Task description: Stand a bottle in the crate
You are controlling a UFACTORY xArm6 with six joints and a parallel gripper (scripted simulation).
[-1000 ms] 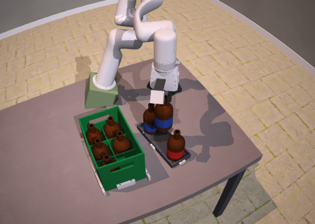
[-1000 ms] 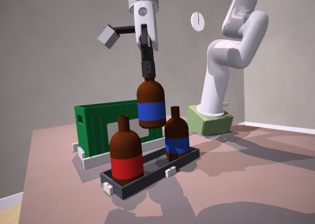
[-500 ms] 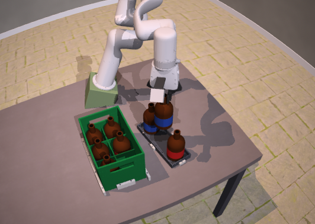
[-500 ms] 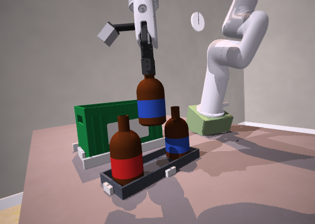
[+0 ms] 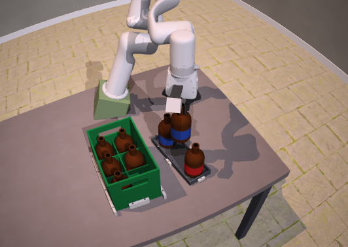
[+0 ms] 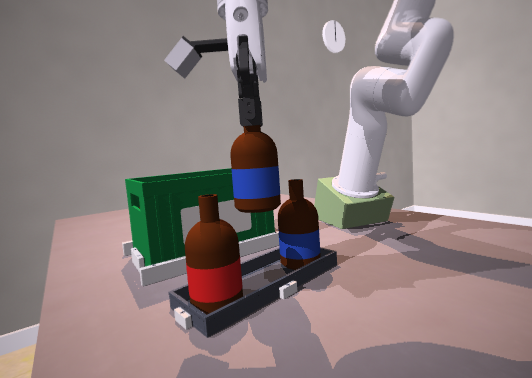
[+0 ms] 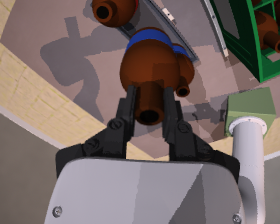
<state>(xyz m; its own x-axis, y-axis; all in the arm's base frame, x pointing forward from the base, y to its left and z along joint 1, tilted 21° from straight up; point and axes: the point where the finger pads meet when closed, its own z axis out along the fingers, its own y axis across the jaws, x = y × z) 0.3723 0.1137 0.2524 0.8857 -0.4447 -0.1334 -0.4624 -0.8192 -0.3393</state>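
Observation:
My gripper is shut on the neck of a brown bottle with a blue band and holds it upright in the air above the dark tray. The held bottle also shows in the top view and in the wrist view. A second blue-banded bottle stands at the tray's far end. A red-banded bottle stands at its near end. The green crate lies to the left of the tray and holds several brown bottles. One cell on its near right side looks empty.
The arm's green base block stands behind the crate. White stops border the crate and the tray. The table's edge runs close to the near end of the tray.

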